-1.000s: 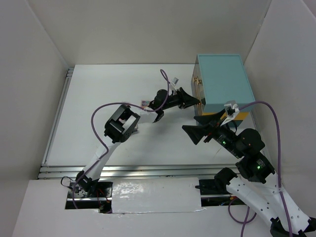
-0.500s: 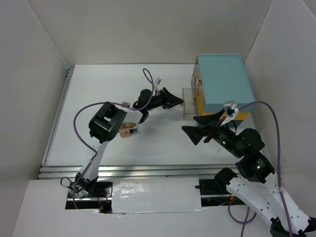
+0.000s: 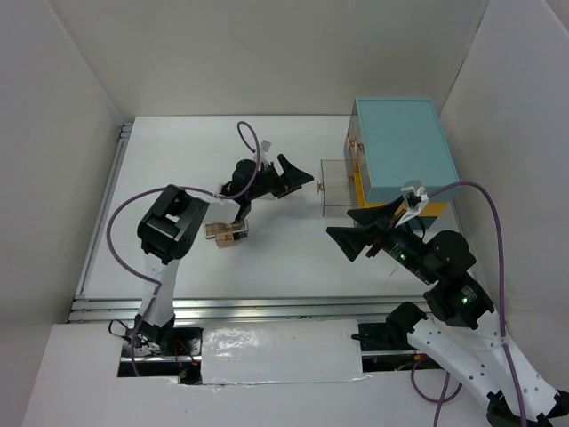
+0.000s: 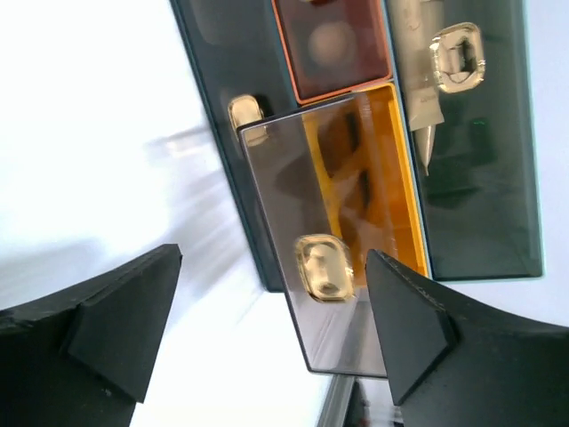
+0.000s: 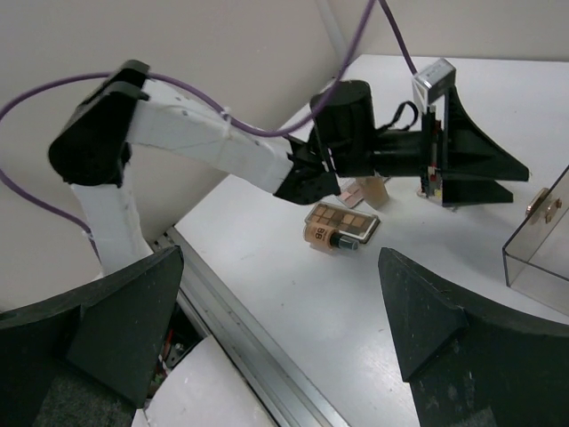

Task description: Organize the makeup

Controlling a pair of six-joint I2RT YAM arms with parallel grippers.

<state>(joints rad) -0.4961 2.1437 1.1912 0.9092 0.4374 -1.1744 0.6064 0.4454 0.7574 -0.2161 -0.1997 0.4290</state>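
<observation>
The makeup lying loose on the table is an eyeshadow palette (image 5: 345, 221) with a black-capped foundation bottle (image 5: 331, 238) against it, plus a beige tube (image 5: 377, 190); in the top view they form a small cluster (image 3: 226, 233). A peach sponge (image 4: 331, 40) sits in the case's reddish upper drawer. My left gripper (image 3: 300, 174) (image 4: 274, 260) is open, just left of a pulled-out clear drawer (image 3: 334, 189) whose gold knob (image 4: 322, 265) lies between the spread fingers, untouched. My right gripper (image 3: 349, 229) (image 5: 280, 302) hangs open over the table with nothing in it.
The big teal case (image 3: 402, 149) stands at the back right, its drawer fronts facing left with gold knobs (image 4: 458, 53). The open drawer (image 5: 538, 238) juts out over the table. White walls enclose the table; metal rails (image 3: 213, 307) run along its near edge.
The left gripper drew the clear drawer out leftward by its knob, then opened and let the knob go. The right arm has not moved.
</observation>
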